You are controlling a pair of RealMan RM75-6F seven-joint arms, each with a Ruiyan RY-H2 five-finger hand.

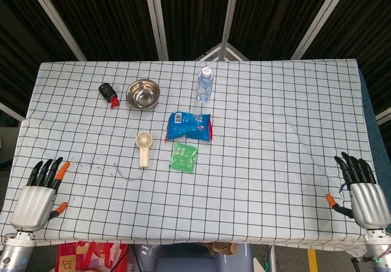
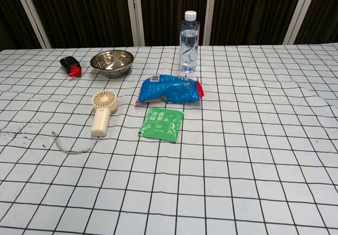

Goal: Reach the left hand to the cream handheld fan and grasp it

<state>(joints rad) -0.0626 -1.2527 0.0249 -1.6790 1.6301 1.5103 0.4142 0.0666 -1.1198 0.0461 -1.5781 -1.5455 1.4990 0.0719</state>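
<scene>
Cream fan [image 1: 144, 148] lies flat on the checked tabletop [image 1: 275, 162], round head toward the far side, handle toward the robot — left of centre. A thin grey cord [image 2: 71, 146] curls on the cloth just near its handle end. Green packet [image 1: 183, 157] sits just right of the fan; blue snack bag [image 1: 189, 126] beyond that. Further back: steel bowl [image 1: 143, 93], a small black-and-red object [image 1: 108, 94] to its left, a water bottle [image 1: 206, 84] standing upright to the right.

Left robot hand [image 1: 38, 195] rests at the near left edge, fingers spread and straight, holding nothing — well apart from the fan. Right robot hand [image 1: 363, 192] lies at the near right edge, likewise spread and empty.
</scene>
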